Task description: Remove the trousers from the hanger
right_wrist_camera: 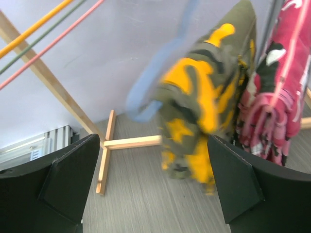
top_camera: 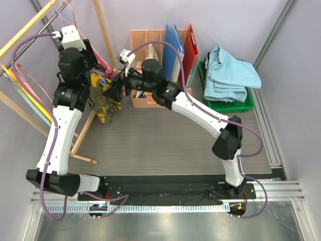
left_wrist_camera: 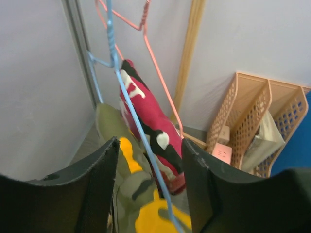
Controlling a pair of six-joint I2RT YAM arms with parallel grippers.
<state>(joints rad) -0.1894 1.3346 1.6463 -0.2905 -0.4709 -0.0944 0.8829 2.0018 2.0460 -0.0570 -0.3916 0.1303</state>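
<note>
soft matt cloth trousers [right_wrist_camera: 204, 107], thin coated wire hanger [left_wrist_camera: 133, 121], bare wooden rack [right_wrist_camera: 109, 145].

Left gripper [left_wrist_camera: 150, 145] seen with fingers half open. Blue hanger [left_wrist_camera: 129, 107] wire framed between them, clear of both. Yellow-olive camouflage trousers [left_wrist_camera: 131, 187] seen low, beneath wire. Pink camouflage trousers [left_wrist_camera: 150, 116] hung just behind, beside pink hanger [left_wrist_camera: 160, 82]. Wooden pole [left_wrist_camera: 189, 58] seen beyond. Tan lattice basket [left_wrist_camera: 248, 111] and blue folder [left_wrist_camera: 296, 145] placed at right.
</note>
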